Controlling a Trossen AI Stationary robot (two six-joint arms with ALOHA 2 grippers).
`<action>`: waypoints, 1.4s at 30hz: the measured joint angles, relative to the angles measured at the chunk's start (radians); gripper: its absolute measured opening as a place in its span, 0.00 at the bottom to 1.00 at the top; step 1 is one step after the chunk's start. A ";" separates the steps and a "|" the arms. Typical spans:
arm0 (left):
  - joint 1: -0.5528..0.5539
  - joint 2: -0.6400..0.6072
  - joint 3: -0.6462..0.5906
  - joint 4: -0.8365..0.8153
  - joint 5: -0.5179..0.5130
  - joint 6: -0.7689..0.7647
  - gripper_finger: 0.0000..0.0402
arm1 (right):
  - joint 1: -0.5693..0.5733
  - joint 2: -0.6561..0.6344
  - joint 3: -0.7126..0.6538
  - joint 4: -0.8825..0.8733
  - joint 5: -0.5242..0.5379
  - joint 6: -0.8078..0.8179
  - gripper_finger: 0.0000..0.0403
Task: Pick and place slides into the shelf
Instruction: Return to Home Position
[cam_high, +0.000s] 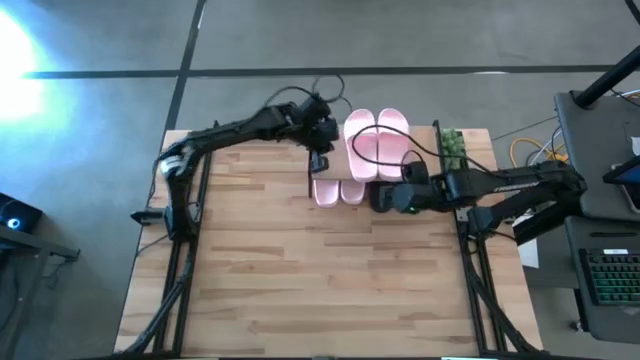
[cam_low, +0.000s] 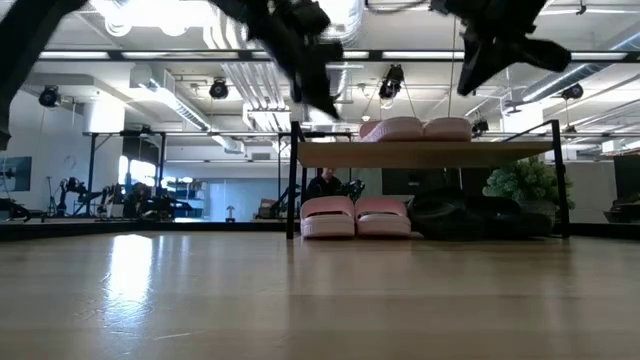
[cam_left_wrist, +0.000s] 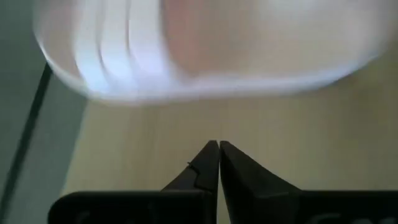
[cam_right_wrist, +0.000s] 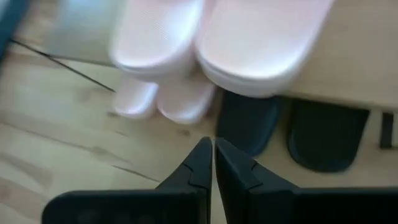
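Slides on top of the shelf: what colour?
Light pink, both slides; clearest in the high view.

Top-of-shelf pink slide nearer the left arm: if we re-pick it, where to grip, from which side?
Probably the strap, from above. The pink slide lies flat on the shelf top with its twin tight against one flank, so a sole pinch looks blocked; its strap humps up clear in the low view. Left gripper, shut, hangs nearest; right gripper shut too.

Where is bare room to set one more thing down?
Bare: the wide tabletop in front of the shelf. Crowded: under the shelf, two pink slides and two black slides; a pink pair on top, with left gripper and right gripper overhead.
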 joint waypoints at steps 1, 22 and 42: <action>-0.009 -0.034 0.000 0.006 0.035 -0.026 0.00 | 0.023 -0.008 0.008 0.002 0.036 0.002 0.03; -0.292 -0.493 -0.297 0.198 0.248 -0.491 0.00 | 0.349 -0.046 0.220 0.311 0.090 -0.551 0.03; -0.454 -0.982 -0.731 0.425 -0.274 -0.674 0.00 | -0.151 -0.398 -0.355 0.960 -0.654 -0.866 0.03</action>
